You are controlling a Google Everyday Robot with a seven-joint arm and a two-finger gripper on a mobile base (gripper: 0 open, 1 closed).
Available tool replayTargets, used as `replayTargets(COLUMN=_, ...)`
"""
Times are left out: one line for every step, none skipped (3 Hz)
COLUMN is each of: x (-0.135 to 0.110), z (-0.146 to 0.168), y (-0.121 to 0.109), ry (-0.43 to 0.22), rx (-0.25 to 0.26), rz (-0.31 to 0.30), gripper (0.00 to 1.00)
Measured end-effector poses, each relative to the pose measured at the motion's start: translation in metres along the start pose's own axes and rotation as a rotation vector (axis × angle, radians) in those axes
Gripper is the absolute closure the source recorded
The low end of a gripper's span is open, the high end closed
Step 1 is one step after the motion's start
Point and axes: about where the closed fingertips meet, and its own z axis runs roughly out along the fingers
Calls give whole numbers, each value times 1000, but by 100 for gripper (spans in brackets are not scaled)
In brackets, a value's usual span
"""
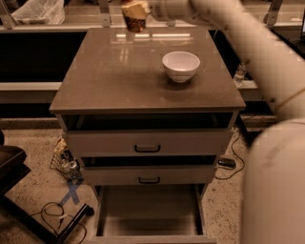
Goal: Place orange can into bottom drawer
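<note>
1. My gripper [139, 8] is at the top edge of the view, above the far end of the cabinet top [119, 71]. It is pinching the can [135, 21], which hangs clear of the surface. The frame edge crops the grip, so it may not be square.
2. The bottom drawer [150, 212] stands pulled out at the cabinet's foot, floor bare, well below the can.
3. A white bowl [181, 66] sits on the top, right of the can.
4. To do this well, I should hold the can upright and carry it forward past the front edge, left of the bowl. Then I clear the two upper drawers [147, 143] and lower it straight in before letting go.
</note>
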Motion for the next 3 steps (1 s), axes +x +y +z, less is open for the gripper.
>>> replayTargets(x=-44, z=-73, y=17, ry=-67, rx=60, rz=-30, gripper=100)
replayTargets(x=-31, z=-123, y=65, ry=-35, rx=21, rz=-32, gripper=100)
replayTargets(x=34, z=-165, y=116, ry=46, rx=-67, rz=0, gripper=100)
